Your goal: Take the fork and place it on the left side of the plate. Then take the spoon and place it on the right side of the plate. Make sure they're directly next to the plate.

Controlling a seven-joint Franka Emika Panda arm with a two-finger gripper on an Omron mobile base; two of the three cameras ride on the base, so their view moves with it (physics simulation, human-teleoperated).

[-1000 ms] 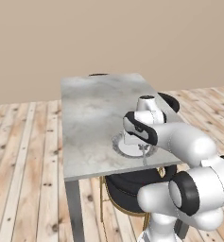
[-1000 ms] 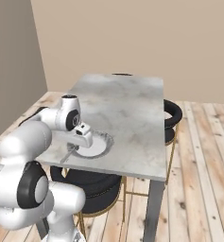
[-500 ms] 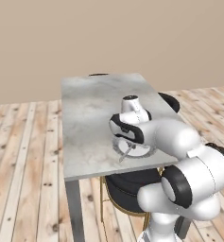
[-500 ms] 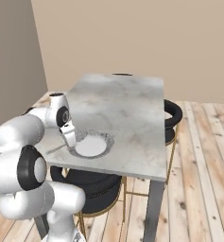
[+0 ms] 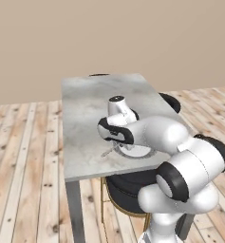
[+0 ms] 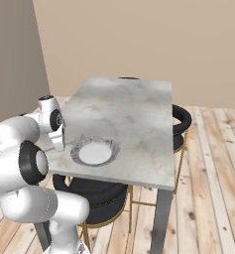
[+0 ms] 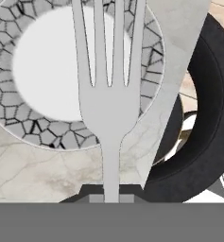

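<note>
Grey-veined white marble rectangular table [image 6: 129, 111] on dark legs takes most of the scene, wood plank floor around it. Black round cushioned stools with gold metal frames [image 6: 96, 191] sit tucked under the near edge and at the far right side, mostly hidden by the tabletop. On the table near its front edge lies the round shallow plate with grey speckled rim and plain white centre [image 6: 94, 151]; nothing is in it. In the left base view the white arm covers much of the plate [image 5: 135, 151], only the front arc of it showing. The two-finger white gripper [image 6: 58, 144] hangs just left of the plate at the table's near left corner, jaws closed on the thin silver-grey metal fork [image 7: 108, 101]. In the hand view the fork [image 7: 108, 101] runs up from between the fingertips, handle pinched at the bottom, tines over the plate's [image 7: 19, 118] rim and white centre; whether it touches the plate cannot be told. In the base views the fork is a faint sliver, hard to make out [image 5: 107, 153].
</note>
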